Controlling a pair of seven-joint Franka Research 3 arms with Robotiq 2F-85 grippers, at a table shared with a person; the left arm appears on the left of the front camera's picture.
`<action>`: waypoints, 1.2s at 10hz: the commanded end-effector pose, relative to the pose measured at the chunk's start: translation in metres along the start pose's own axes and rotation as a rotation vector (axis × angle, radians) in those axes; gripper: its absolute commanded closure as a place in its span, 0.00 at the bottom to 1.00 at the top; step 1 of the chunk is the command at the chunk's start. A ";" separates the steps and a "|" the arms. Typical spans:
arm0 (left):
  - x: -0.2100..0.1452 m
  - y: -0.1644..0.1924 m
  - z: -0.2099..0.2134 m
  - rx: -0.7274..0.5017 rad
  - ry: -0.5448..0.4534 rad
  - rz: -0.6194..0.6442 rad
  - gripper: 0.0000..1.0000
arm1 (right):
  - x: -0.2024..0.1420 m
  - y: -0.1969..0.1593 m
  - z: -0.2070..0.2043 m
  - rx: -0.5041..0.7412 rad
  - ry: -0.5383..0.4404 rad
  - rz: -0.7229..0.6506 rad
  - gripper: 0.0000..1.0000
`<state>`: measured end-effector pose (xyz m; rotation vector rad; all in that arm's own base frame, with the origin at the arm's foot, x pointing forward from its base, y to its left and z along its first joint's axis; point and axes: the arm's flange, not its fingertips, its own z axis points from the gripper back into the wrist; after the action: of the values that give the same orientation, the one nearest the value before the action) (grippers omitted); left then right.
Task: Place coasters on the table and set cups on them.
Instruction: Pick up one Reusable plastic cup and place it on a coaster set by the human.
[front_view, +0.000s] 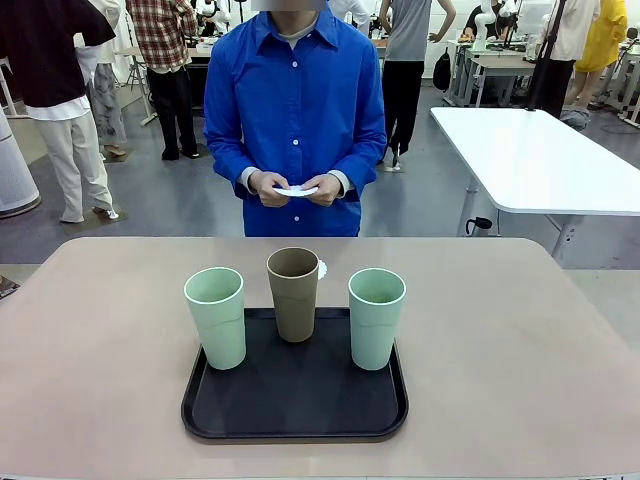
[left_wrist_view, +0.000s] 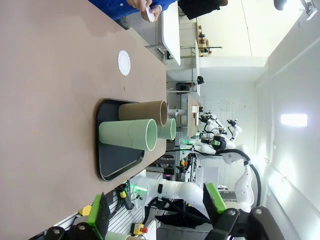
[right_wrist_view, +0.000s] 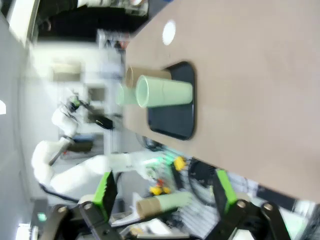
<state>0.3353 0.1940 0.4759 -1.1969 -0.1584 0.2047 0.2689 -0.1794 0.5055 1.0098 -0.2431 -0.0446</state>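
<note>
Three tall tapered plastic tumblers stood upright on the black rounded tray: a pale mint one on the left, a brown-tan one at the middle back and a second mint one on the right. They looked grouped there, ready to be picked up! One round white lace-edged paper coaster lay on the beige surface just beyond the tray, behind the brown cup, likely waiting for a cup. The person in blue held more white coasters in both hands, probably about to lay them. The left arm's fingers and the right arm's fingers were spread wide, gripping nothing, well back from the cups. No label or print was readable on the cups or tray.
</note>
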 end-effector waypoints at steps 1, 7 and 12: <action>-0.001 0.000 0.001 -0.009 -0.002 0.003 0.00 | 0.039 0.045 -0.038 -0.096 -0.091 0.328 0.00; -0.001 0.000 0.001 -0.009 -0.002 0.003 0.00 | 0.014 0.091 -0.165 -0.330 0.145 0.684 0.00; -0.001 0.000 0.001 -0.009 -0.002 0.003 0.00 | 0.007 0.104 -0.185 -0.369 0.268 0.760 0.00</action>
<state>0.3357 0.1937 0.4751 -1.1969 -0.1561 0.2058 0.3078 0.0353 0.4994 0.4778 -0.3263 0.7493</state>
